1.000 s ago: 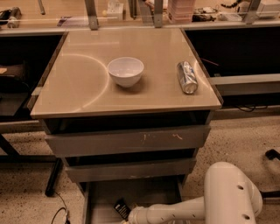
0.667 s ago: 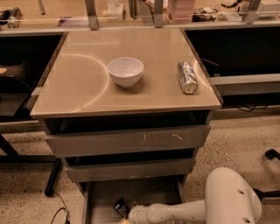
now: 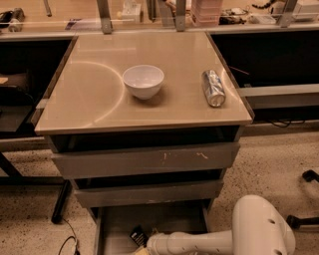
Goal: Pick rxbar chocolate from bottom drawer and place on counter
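The bottom drawer [image 3: 119,221] is pulled open below the two scuffed drawers, and its grey floor shows. The rxbar chocolate [image 3: 138,235], a small black wrapper with white print, lies on the drawer floor near the frame's bottom edge. My white arm reaches in from the lower right, and its wrist [image 3: 158,244] ends right beside the bar. My gripper is cut off by the bottom edge of the view. The glossy beige counter [image 3: 89,99] tops the cabinet.
A white bowl [image 3: 143,81] stands in the middle of the counter. A silver can [image 3: 213,87] lies on its side near the counter's right edge. A cluttered bench [image 3: 149,12] runs along the back. Dark cables [image 3: 67,241] lie on the speckled floor at lower left.
The arm has slid slightly left and down toward the black bar in the drawer. The bar, bowl and can have not moved.
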